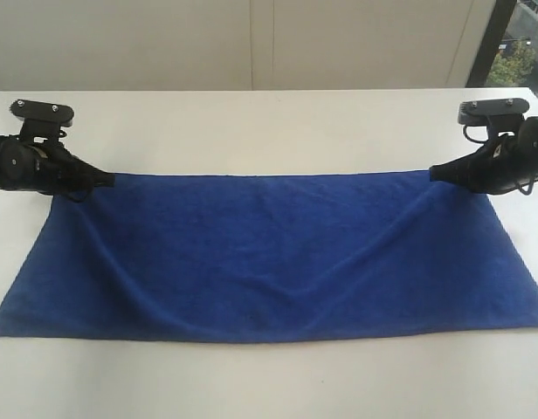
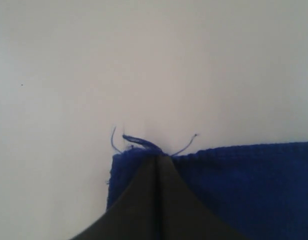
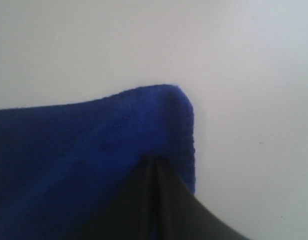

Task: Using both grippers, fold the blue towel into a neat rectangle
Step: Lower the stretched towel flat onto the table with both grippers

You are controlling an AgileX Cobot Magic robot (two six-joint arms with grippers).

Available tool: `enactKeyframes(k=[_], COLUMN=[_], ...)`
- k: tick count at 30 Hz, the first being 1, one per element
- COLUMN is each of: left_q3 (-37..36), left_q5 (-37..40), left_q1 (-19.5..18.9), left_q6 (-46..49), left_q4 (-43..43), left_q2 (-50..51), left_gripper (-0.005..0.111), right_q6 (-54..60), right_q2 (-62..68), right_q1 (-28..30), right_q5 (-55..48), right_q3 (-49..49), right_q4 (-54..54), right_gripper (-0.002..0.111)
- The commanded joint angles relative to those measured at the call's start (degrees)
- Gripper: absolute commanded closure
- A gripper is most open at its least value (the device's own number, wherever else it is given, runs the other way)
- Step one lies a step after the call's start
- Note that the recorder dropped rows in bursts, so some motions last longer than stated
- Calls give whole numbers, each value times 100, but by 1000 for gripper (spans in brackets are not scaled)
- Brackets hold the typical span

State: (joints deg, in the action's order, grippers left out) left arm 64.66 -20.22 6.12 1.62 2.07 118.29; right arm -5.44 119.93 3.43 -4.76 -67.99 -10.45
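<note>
Pinching far-left corner of towel (image 1: pixel 269 262) in left gripper (image 1: pixel 109 180), far-right corner in right gripper (image 1: pixel 432 172), both clamped tight. Far edge stretched straight between them, rest spread on table (image 1: pixel 269 131); probably held so for drawing evenly over near edge.

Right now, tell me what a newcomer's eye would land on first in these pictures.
The deep blue towel stands out first, spread wide across the middle of the white table. Next come the left claw and right claw, each shut on one far corner, so the far edge runs straight between them while the cloth sags in soft creases toward the near edge. Loose threads stick out at the left claw's corner.
</note>
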Motion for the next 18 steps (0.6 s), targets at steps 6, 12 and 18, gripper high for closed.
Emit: enactKeyframes(k=[6,12,18], left_q3=[13,13,13], left_q5=[23,12,100], left_q1=[28,28,28], left_q6=[-10,-11,124], left_q4=[2,2,2], left_q2=[22,22,-169], left_gripper=[107,107,107], right_q6=[137,137,184], right_q2=[88,77,-360], right_q1=[191,178,32], right_q5=[-903,-508,-426], right_q3=[-212,-218,-184], right_q4=[-14,-14,20], right_gripper=[108,108,108])
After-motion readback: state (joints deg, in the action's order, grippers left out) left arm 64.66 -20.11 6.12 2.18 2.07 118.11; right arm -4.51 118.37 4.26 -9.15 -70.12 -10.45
